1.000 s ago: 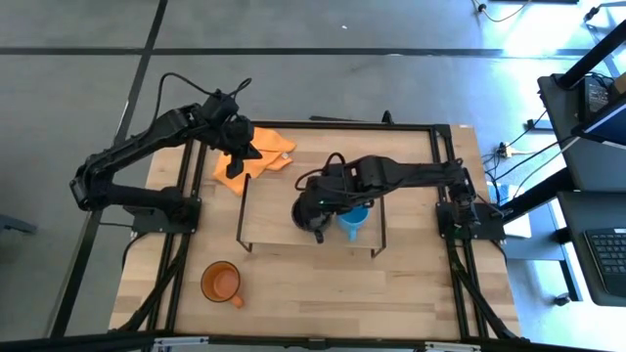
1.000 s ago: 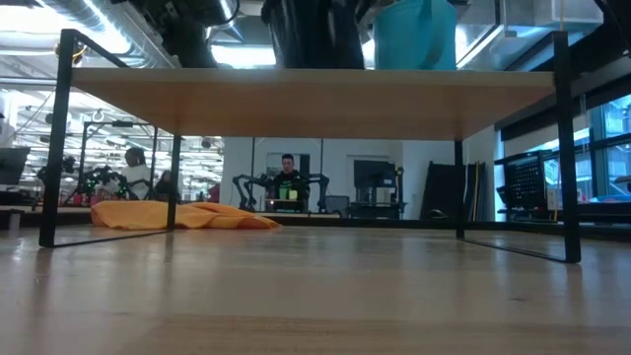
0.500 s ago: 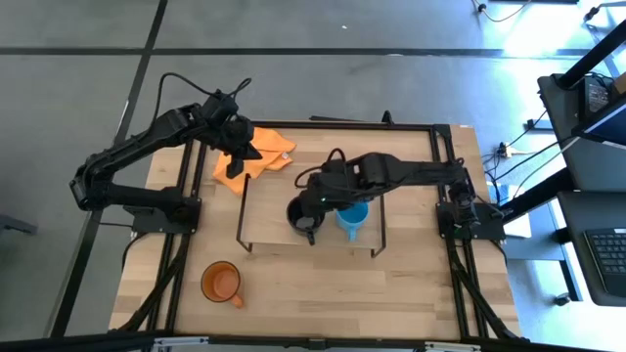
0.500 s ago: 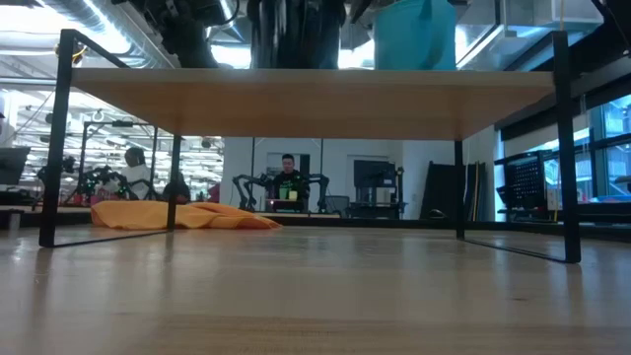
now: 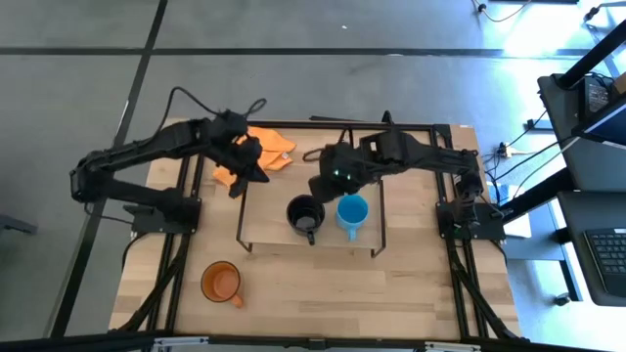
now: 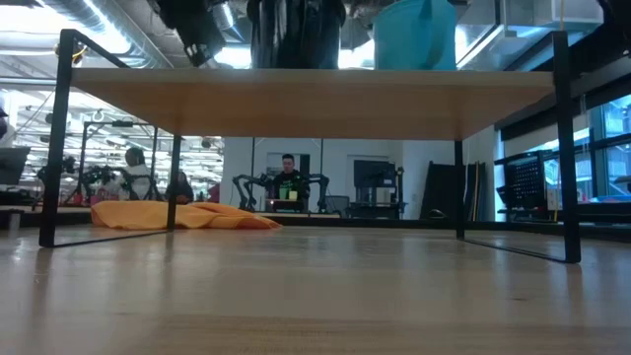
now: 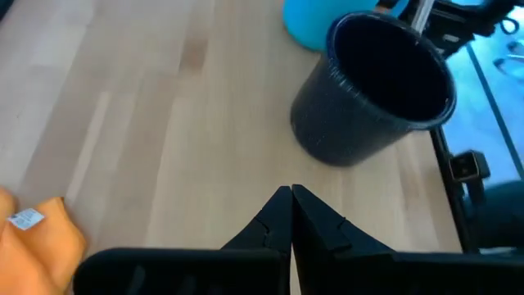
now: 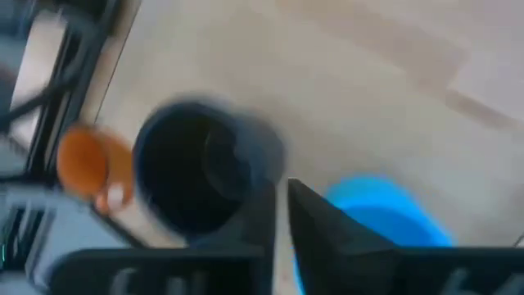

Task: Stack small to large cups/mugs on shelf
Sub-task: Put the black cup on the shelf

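Two dark jointed arms trail black cables; each gripper ends in tapered black fingers.

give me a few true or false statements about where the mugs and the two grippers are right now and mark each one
1. The black mug stands on the shelf beside the light blue mug. True.
2. The orange mug is on the shelf too. False: it sits on the tabletop, off the shelf.
3. The right gripper holds the black mug. False: it is shut on nothing, clear of the mug.
4. The left gripper is shut and empty. True.
5. The orange cloth lies on the shelf. False: it lies on the tabletop beside it.
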`<control>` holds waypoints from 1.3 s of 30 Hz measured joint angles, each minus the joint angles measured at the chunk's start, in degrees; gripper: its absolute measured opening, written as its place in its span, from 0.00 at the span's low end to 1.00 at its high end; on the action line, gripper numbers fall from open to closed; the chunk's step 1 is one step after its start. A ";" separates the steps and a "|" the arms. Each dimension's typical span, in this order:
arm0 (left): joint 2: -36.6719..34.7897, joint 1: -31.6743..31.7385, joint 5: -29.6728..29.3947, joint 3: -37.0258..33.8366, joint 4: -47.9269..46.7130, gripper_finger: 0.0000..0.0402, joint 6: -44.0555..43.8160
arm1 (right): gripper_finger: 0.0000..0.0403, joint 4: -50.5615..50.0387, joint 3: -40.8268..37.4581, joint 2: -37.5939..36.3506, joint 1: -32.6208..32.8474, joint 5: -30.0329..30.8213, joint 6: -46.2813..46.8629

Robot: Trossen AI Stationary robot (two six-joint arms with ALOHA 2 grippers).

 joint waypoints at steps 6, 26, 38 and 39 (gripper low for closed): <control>0.47 -11.55 -9.99 0.02 9.62 0.00 -11.83 | 0.01 -0.09 -0.02 -0.59 6.72 -1.17 -3.11; 7.54 -29.02 -31.73 0.02 10.47 0.00 -27.38 | 0.00 6.53 -0.63 3.93 18.78 9.13 1.15; 7.99 -29.27 -31.77 0.01 10.66 0.00 -28.87 | 0.00 4.72 -0.66 10.04 17.40 11.36 -0.42; 8.00 -29.27 -31.77 0.02 10.67 0.00 -28.89 | 0.00 4.74 -0.66 10.50 17.29 11.52 -0.59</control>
